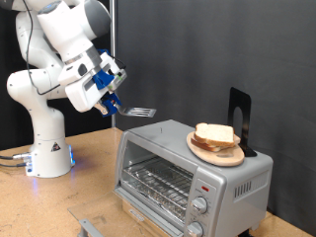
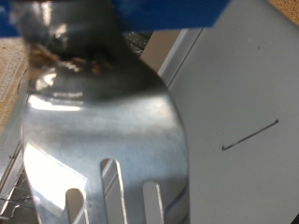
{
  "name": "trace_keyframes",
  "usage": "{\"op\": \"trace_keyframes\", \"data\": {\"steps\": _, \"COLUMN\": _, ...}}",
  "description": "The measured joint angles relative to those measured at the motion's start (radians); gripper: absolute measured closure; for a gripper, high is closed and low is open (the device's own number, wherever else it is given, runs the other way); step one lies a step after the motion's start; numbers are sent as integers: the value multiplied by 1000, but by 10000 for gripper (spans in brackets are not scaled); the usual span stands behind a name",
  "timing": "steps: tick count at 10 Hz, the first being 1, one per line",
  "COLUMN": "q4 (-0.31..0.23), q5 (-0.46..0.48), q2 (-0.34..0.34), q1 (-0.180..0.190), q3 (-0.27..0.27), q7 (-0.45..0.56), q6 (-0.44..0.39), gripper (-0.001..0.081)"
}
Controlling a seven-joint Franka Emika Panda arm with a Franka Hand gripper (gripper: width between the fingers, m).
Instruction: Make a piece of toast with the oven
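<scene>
My gripper [image 1: 110, 96] hangs in the air off the upper left corner of the oven [image 1: 188, 173] in the exterior view. It is shut on the handle of a slotted metal spatula [image 1: 138, 111], whose blade reaches toward the oven top. The spatula [image 2: 103, 121] fills the wrist view, with the pale oven top [image 2: 238, 103] behind it. The oven's wire rack [image 1: 158, 181] shows in its front. Stacked bread slices [image 1: 215, 135] lie on a wooden plate [image 1: 200, 149] on the oven top. No single slice shows apart from them.
A black stand [image 1: 240, 114] rises at the back of the oven top behind the plate. The oven's knobs [image 1: 200, 205] are on its right side. The oven's glass door hangs open at its front. The robot's base [image 1: 49, 148] stands at the left.
</scene>
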State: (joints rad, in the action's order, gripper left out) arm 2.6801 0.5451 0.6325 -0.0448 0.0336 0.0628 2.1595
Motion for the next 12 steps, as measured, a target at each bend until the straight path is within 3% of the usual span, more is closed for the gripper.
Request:
{"op": "trace_keyframes", "data": {"steps": 6, "q4": -220, "q5": -119, "q2": -256, "q1": -4, "q3": -19, "q7": -117, "q6": -28, "gripper": 358}}
{"op": "trace_keyframes", "data": {"steps": 9, "q4": -283, "q5": -118, "q2": -354, "q1": -3, "q3": -46, "q7": -126, "q6": 3, "gripper": 358}}
{"op": "trace_keyframes", "data": {"steps": 12, "q4": -314, "q5": -105, "q2": -399, "q1": 1, "q3": -70, "q7": -126, "q6": 38, "gripper": 358}}
